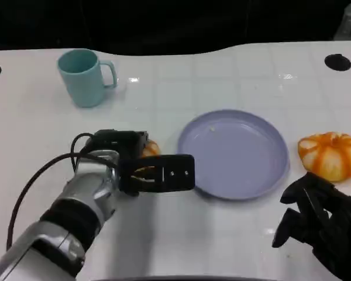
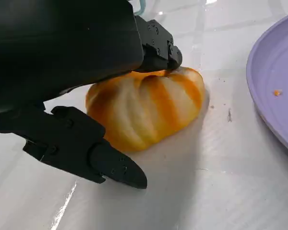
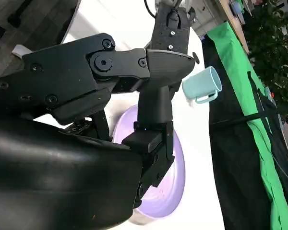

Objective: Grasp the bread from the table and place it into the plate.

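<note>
A round orange-and-white striped bread (image 2: 149,108) lies on the white table just left of the lilac plate (image 1: 234,153); in the head view a sliver of this bread (image 1: 151,147) peeks out behind my left hand (image 1: 146,171). That hand straddles the bread: one finger (image 2: 158,50) touches its top, while the other finger (image 2: 86,153) lies beside it on the table, slightly apart. The plate holds nothing but a few crumbs. A second striped bread (image 1: 330,155) sits right of the plate. My right hand (image 1: 319,225) hovers near the front right, fingers loosely bent, holding nothing.
A teal mug (image 1: 85,76) stands at the back left, well away from the hands. The plate's rim (image 2: 278,72) lies close to the right of the bread. The dark table edge runs along the back, with round holes (image 1: 337,61) near the corners.
</note>
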`<state>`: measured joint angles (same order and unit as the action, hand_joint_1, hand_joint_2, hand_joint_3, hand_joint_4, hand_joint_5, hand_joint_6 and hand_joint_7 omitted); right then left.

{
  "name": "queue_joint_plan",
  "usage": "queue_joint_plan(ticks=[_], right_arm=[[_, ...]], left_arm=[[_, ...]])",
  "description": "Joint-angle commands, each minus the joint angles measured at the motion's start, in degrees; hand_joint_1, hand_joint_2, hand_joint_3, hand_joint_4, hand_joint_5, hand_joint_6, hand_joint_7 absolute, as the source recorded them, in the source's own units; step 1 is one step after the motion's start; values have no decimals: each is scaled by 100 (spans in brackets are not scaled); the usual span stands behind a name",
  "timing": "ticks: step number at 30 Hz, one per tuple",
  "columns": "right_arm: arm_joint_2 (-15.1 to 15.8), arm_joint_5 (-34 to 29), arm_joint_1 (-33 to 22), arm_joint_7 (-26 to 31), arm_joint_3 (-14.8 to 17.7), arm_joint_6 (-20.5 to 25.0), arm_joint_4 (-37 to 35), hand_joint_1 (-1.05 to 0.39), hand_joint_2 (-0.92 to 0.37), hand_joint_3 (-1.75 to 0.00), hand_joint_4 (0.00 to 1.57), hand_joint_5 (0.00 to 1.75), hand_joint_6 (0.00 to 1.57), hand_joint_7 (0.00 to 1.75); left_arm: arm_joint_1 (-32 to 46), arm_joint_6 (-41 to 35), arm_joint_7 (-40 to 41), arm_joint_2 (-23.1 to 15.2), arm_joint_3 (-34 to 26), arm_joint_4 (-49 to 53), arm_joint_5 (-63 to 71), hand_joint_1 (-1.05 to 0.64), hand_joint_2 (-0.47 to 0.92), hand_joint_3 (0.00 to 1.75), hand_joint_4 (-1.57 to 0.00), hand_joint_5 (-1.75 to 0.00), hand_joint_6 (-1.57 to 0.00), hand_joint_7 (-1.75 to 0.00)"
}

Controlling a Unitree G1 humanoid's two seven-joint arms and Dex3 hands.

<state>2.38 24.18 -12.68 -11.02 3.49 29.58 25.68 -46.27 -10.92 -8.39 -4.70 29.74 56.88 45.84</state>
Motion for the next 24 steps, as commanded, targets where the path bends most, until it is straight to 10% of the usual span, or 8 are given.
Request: queue_joint_plan(ticks=[1,9,19,20,24], right_arm=[[76,83,-84,-53,57,-54,103,-46,-92,-35,64,175,52,158],[79,134,-138,-68,107,-9,156,-46,-92,-35,64,175,51,158],[93,235,-192,-79,135,-5,200,-46,-92,-33,64,175,51,157],[95,233,-194,-86,132,-25,196,-47,-92,-33,64,175,51,157],[116,204,-192,-65,113,-39,200,-47,-92,-33,64,175,51,158]], left_arm=[[-289,298,101,24,39,636,-210,-28,76,1,-2,-10,-15,-1],[-455,609,389,130,128,1321,-298,-28,78,1,-6,-10,-19,-1],[-360,995,1428,120,457,1746,-194,-20,89,2,-53,-14,-51,-4],[-341,1041,1542,98,498,1760,-167,-20,91,3,-73,-23,-69,-7],[-261,1176,2059,17,698,1803,0,-31,92,17,-74,-140,-104,-3]])
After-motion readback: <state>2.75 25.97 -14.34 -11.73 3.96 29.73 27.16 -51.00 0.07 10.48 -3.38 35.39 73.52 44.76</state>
